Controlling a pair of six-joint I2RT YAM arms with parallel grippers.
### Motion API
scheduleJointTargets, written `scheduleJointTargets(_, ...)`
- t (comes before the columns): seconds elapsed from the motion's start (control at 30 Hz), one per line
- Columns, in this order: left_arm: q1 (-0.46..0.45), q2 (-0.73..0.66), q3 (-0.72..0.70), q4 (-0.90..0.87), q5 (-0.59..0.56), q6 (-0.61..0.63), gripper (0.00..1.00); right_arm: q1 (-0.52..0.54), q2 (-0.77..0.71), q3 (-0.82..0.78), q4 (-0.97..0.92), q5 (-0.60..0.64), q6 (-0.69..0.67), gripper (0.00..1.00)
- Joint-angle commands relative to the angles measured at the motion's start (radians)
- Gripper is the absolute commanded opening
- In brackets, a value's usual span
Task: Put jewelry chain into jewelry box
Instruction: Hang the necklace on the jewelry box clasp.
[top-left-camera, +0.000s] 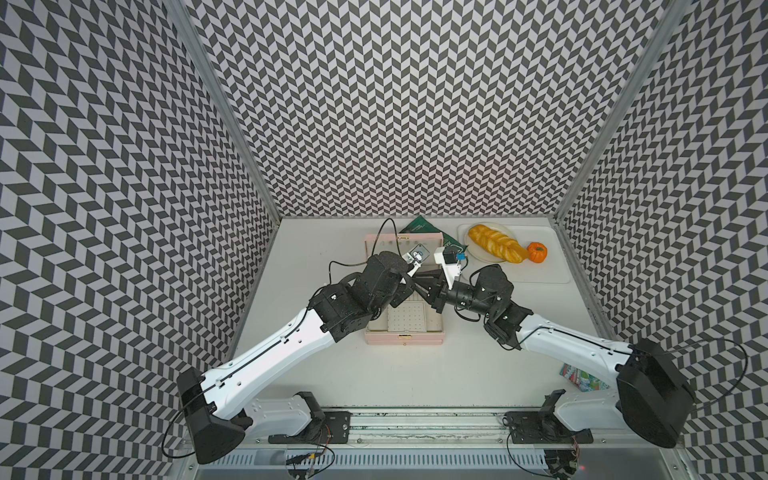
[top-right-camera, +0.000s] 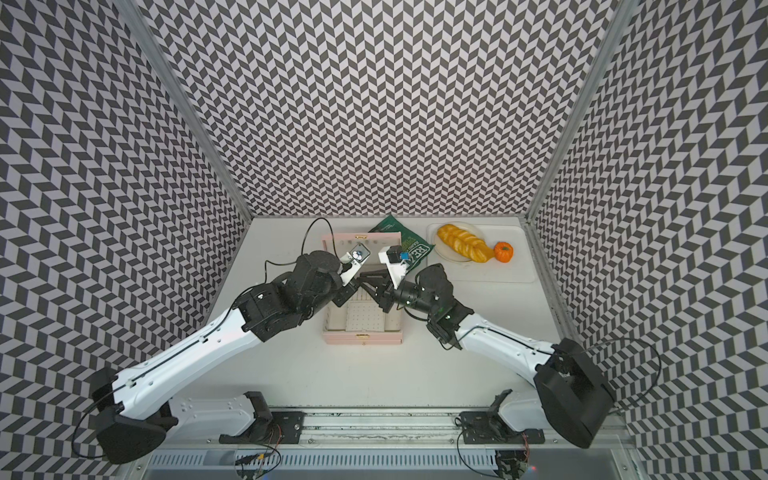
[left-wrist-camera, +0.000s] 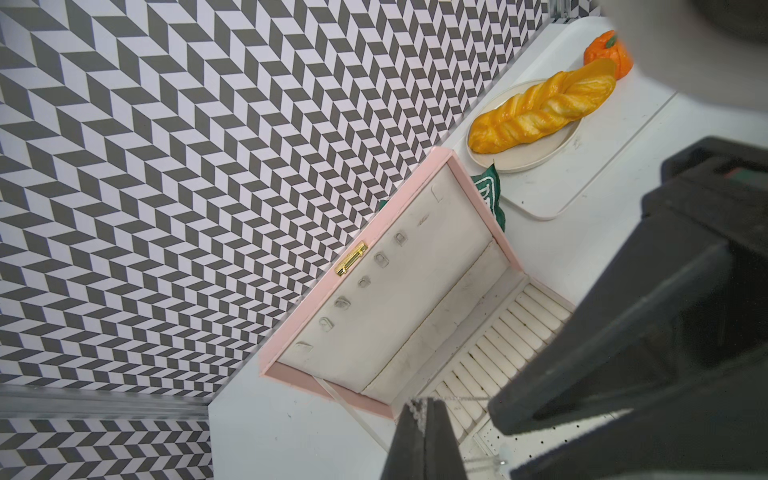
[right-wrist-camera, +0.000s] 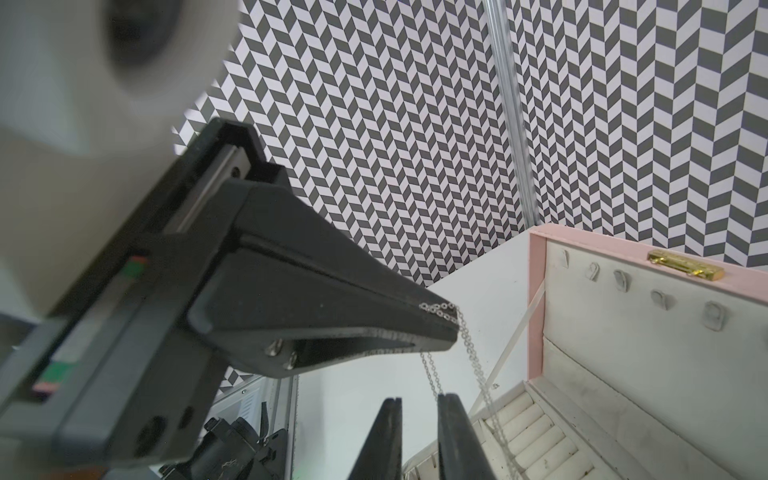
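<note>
Holding the jewelry chain (right-wrist-camera: 438, 309) in the left gripper (right-wrist-camera: 451, 326), jaws pressed together on a few bunched links at the very tips. Letting two thin strands hang from those tips: one down toward the ring rolls (right-wrist-camera: 532, 419) directly beneath, the other into the narrow gap of the right gripper (right-wrist-camera: 419, 399), just below and beside. Showing the right jaws slightly apart with that strand between them; cannot tell whether gripped or merely passing through. Working above the jewelry box (top-left-camera: 403, 341), lid (left-wrist-camera: 395, 299) open beyond both sets of tips, lid hooks (left-wrist-camera: 381, 261) bare, cream interior exposed underneath.

Judging the task well under way but unfinished: up off the table and over the open box, yes; laid inside, not yet. At most the lowest links reaching the rolls, too fine to confirm. Left to do, probably: lower, release from the left tips, draw both grippers clear without dragging links out.

Farther beyond the lid, well apart from either tool: a green packet (top-left-camera: 415, 226), a braided loaf (top-left-camera: 496, 243) on a plate (left-wrist-camera: 536, 162), a small orange pumpkin (top-left-camera: 537, 252), none in the way.
</note>
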Motion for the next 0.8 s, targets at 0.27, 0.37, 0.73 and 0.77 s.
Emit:
scheduleJointTargets(0.27,-0.009,-0.028,0.028,0.016,0.043,-0.011,0.0,0.014,0.051,0.06,0.05,0.036,-0.022,0.18)
scheduleJointTargets(0.37,-0.01,-0.026,0.03,0.016,0.048,-0.012,0.0,0.016,0.057,0.064,0.056,0.056,-0.022,0.17)
scheduleJointTargets(0.73,-0.014,-0.026,0.035,0.017,0.044,-0.013,0.0,0.016,0.05,0.057,0.041,0.102,-0.033,0.15)
scheduleJointTargets(0.77,-0.014,-0.026,0.033,0.016,0.044,-0.013,0.0,0.015,0.044,0.05,0.045,0.108,-0.034,0.15)
